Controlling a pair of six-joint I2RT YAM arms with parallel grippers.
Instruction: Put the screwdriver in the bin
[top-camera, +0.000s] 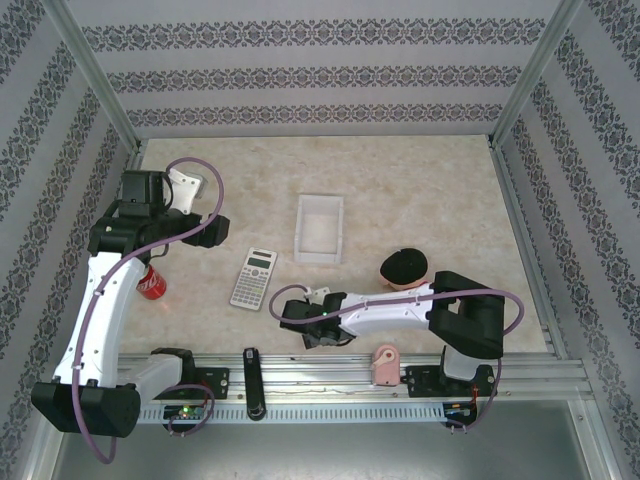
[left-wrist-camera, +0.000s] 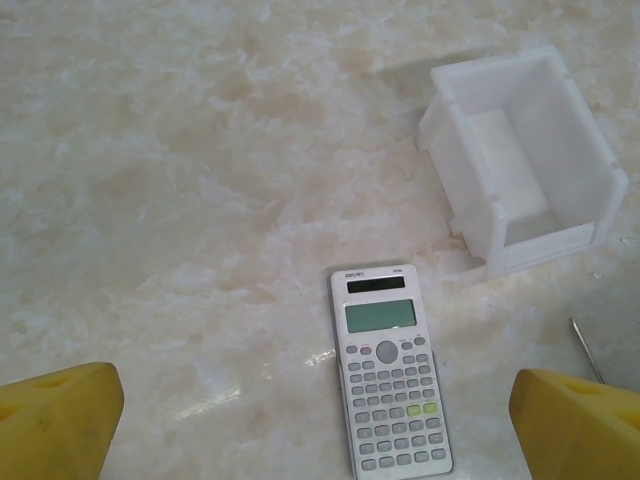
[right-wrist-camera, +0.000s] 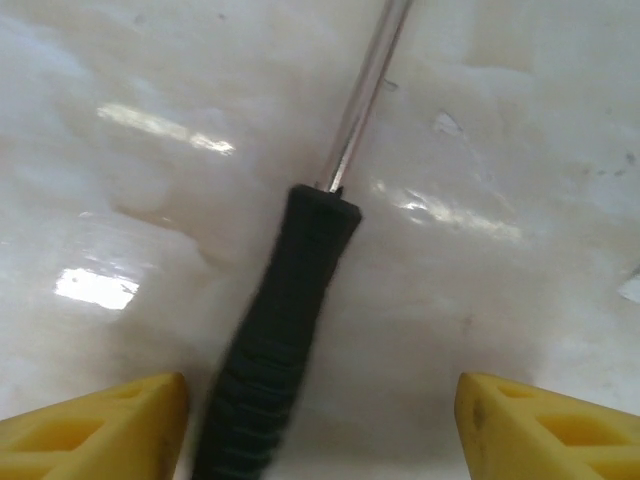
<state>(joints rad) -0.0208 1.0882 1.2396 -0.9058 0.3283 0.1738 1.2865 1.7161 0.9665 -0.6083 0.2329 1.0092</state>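
The screwdriver (right-wrist-camera: 285, 330) lies flat on the table near its front edge, between the spread, empty fingers of the right gripper (right-wrist-camera: 322, 425). Light, stiff and slim, it may roll. I would pinch the ribbed black handle, not the slick shaft. The white bin (top-camera: 300, 228), mid-table, looks empty. The left gripper (left-wrist-camera: 318, 440) is open too, holding nothing.

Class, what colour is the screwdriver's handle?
Black. The screwdriver shows best in the right wrist view.

Robot lab test cell: alu frame (top-camera: 92, 75) w/ patterned wall panels (top-camera: 320, 75) round marble-look surface (top-camera: 420, 190), mounting rail (top-camera: 320, 375) at its near edge.
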